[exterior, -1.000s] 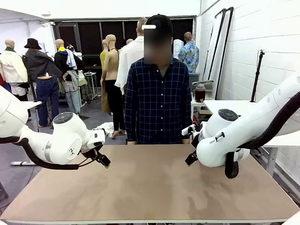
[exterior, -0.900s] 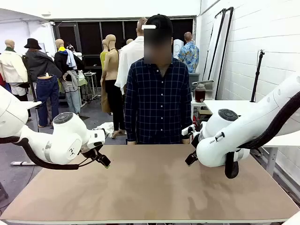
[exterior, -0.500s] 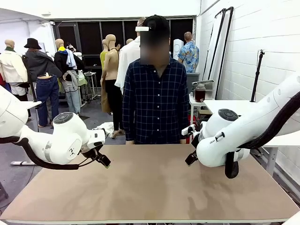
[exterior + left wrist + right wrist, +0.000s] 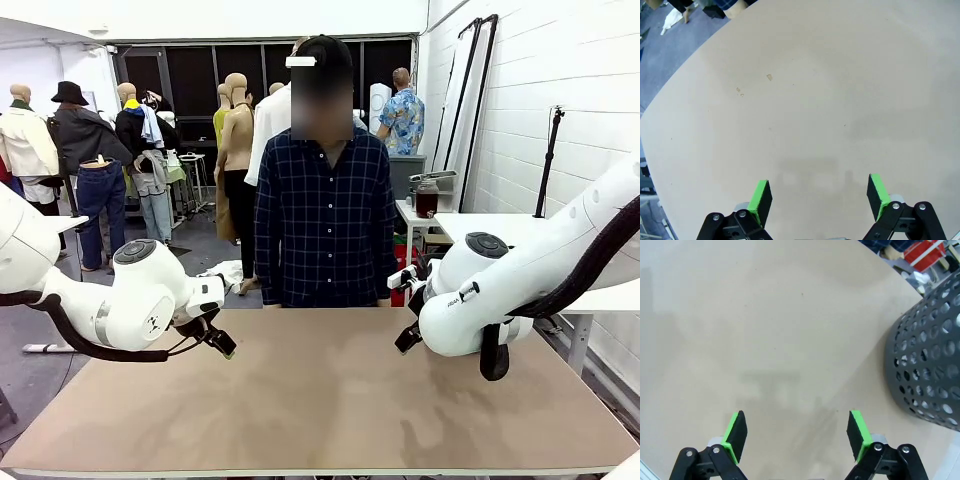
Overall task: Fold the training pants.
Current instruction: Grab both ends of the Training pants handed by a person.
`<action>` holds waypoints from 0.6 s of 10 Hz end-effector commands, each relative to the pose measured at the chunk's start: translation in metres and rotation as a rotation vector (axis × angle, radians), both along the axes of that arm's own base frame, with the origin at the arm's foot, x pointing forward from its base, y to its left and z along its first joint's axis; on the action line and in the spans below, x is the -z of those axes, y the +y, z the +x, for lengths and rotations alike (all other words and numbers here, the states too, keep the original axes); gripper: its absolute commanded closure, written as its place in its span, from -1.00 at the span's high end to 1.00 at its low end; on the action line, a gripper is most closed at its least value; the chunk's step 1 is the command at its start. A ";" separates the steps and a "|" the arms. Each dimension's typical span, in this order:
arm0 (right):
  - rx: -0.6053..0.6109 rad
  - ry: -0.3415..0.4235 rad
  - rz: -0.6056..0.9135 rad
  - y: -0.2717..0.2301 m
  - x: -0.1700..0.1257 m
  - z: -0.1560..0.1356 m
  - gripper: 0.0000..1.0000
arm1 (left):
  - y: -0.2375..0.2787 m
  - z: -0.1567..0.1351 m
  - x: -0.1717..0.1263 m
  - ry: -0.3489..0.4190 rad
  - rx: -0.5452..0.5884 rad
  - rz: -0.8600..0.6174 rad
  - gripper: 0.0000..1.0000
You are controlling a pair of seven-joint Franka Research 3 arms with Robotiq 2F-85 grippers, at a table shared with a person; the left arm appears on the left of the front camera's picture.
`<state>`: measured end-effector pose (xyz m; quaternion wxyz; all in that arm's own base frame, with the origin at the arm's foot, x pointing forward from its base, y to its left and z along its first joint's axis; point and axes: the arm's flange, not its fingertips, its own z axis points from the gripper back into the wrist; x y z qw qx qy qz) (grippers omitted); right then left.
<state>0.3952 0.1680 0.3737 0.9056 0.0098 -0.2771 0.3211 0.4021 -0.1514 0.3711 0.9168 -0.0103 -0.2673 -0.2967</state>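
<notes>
The training pants are out of view. My left gripper (image 4: 222,344) hangs open just above the brown table (image 4: 320,400) at its left side. In the left wrist view the left gripper (image 4: 819,197) holds its green pads wide apart over bare tabletop. My right gripper (image 4: 406,340) hovers over the table's right side, partly hidden by its own arm. The right wrist view has the right gripper (image 4: 797,432) open too, nothing between its pads.
A person in a dark checked shirt (image 4: 322,220) stands at the table's far edge, hands below the edge. A black perforated basket (image 4: 925,365) stands on the table close beside my right gripper. The table's edge (image 4: 670,95) curves past in the left wrist view.
The person has shifted slightly to the picture's left. Neither arm has moved and both grippers have stayed open.
</notes>
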 end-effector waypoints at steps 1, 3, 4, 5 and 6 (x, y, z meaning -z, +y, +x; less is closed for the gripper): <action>0.000 0.000 0.000 0.000 0.000 0.000 1.00 | 0.001 0.000 0.000 0.000 -0.002 -0.001 1.00; 0.000 0.000 0.000 0.000 0.000 0.000 1.00 | 0.000 0.000 0.000 0.000 0.000 0.000 1.00; -0.002 -0.009 0.011 -0.001 -0.001 0.000 1.00 | 0.001 0.000 -0.003 0.002 0.024 0.003 1.00; -0.009 -0.022 0.017 -0.002 -0.008 -0.004 1.00 | 0.000 -0.002 -0.008 -0.002 0.040 -0.009 1.00; -0.008 -0.015 0.015 -0.003 -0.019 -0.010 1.00 | -0.002 -0.009 -0.019 -0.001 0.058 -0.024 1.00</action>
